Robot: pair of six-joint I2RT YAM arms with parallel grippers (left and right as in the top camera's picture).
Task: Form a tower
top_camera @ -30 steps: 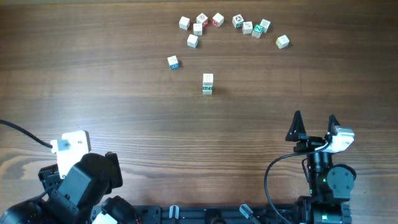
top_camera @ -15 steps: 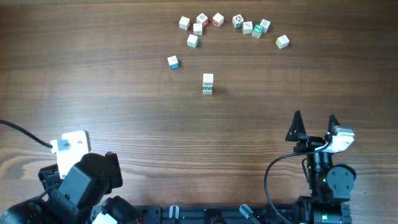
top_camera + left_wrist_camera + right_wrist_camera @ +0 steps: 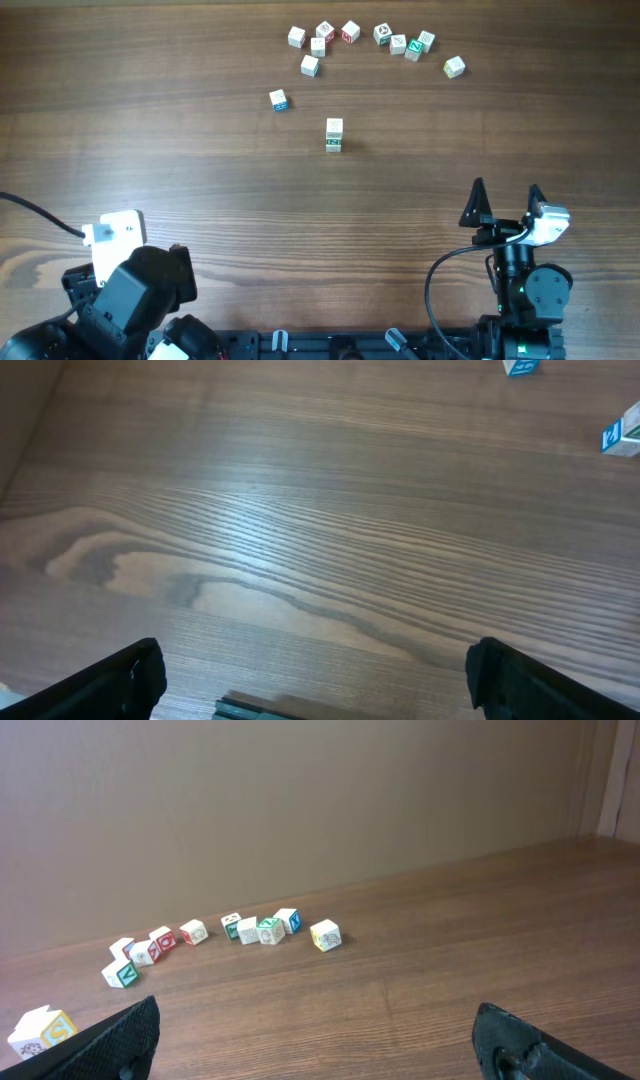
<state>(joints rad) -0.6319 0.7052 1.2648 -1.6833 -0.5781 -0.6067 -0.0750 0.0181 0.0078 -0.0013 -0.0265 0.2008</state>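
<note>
Nothing has moved since the earlier frames: both arms parked, cubes unchanged.

Left gripper (image 3: 315, 682): jaws wide apart, empty, at 7 o'clock of the table (image 3: 150, 150). Right gripper (image 3: 506, 200): jaws wide apart, empty, at 5 o'clock.

No tower yet: two cubes sit together on the table, one behind the other, just past table centre toward 12 o'clock, well apart from both grippers. Whitish top faces, green print on the near side face, edges roughly lined up.

Loose cubes (image 3: 350, 40) are scattered in an arc at 12 o'clock of the pair. One blue-marked cube (image 3: 278, 99) sits at 10 o'clock of it, near but not touching.

Risks, judged:
- Small footprint, so a placed cube set off-centre or released while tilted could slide off.
- A finger reaching past toward the far cubes could clip the pair, since it stands between the arms and the supply.
- The far cubes are crowded, so a grab may nudge neighbours.
</note>
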